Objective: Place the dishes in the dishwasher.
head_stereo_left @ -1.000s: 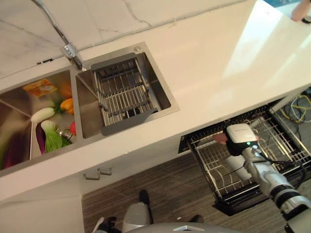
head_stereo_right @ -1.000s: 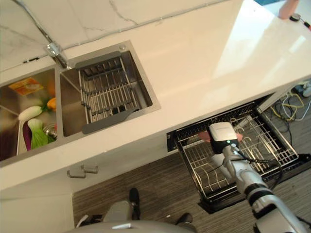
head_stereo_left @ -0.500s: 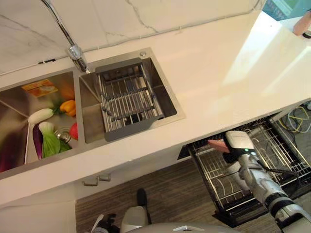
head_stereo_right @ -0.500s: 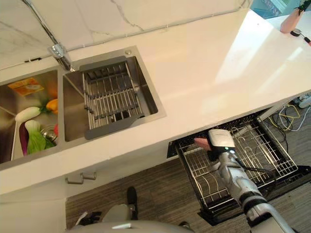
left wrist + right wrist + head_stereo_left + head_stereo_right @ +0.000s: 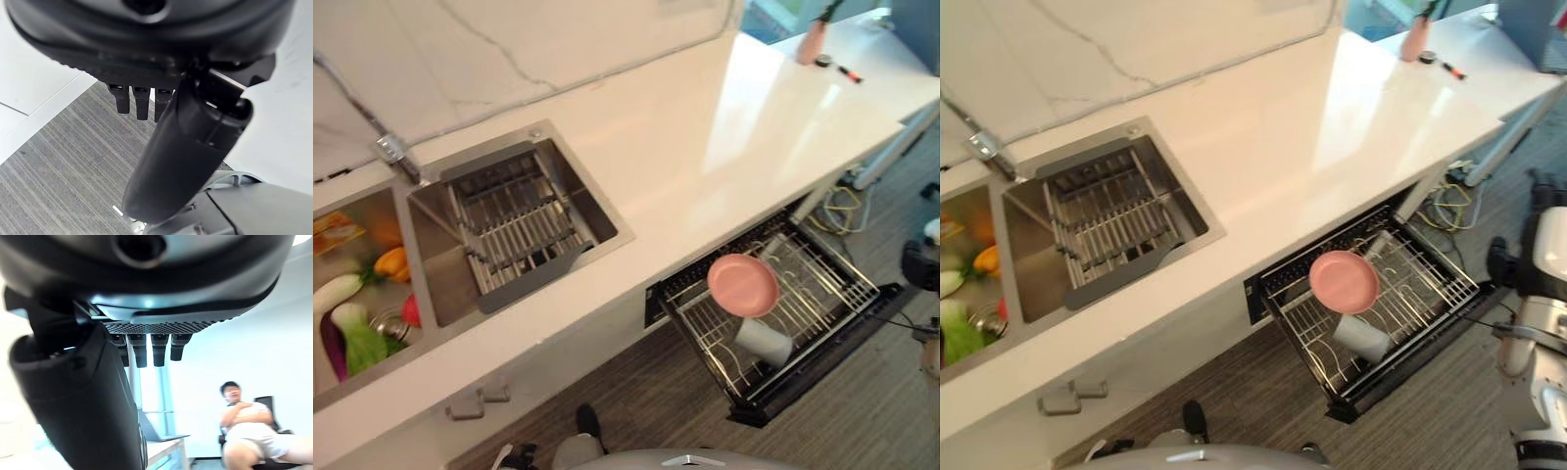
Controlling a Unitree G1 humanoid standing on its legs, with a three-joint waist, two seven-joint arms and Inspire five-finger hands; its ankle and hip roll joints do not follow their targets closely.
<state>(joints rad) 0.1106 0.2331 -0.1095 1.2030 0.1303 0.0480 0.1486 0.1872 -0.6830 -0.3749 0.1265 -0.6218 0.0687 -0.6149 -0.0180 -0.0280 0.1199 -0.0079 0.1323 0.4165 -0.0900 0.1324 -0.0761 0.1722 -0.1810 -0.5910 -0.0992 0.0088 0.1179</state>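
My right hand [image 5: 73,396] shows straight, relaxed fingers [image 5: 160,350] with nothing between them; past their tips I see a seated person [image 5: 249,431] across a room. In the head views the same hand [image 5: 1552,255] sits at the far right edge, well apart from the dishwasher rack [image 5: 847,294]. My left hand [image 5: 186,147] also hangs with fingers [image 5: 142,103] straight and empty, striped floor [image 5: 58,171] beyond them.

Away from my right fingertips, the pulled-out wire rack holds a pink plate [image 5: 742,285], round and shallow, propped tilted among the tines. Just beside it, toward the rack's front edge, a white cup [image 5: 764,342] lies on its side.

Farther off, the white counter [image 5: 705,147] runs above the rack. Set in it, the nearer sink basin [image 5: 597,211] holds a grey drying rack [image 5: 514,230]. The basin beyond holds vegetables [image 5: 357,323]: green leaves, something yellow, something red.

At the counter's far end I see a pink bottle [image 5: 815,39].
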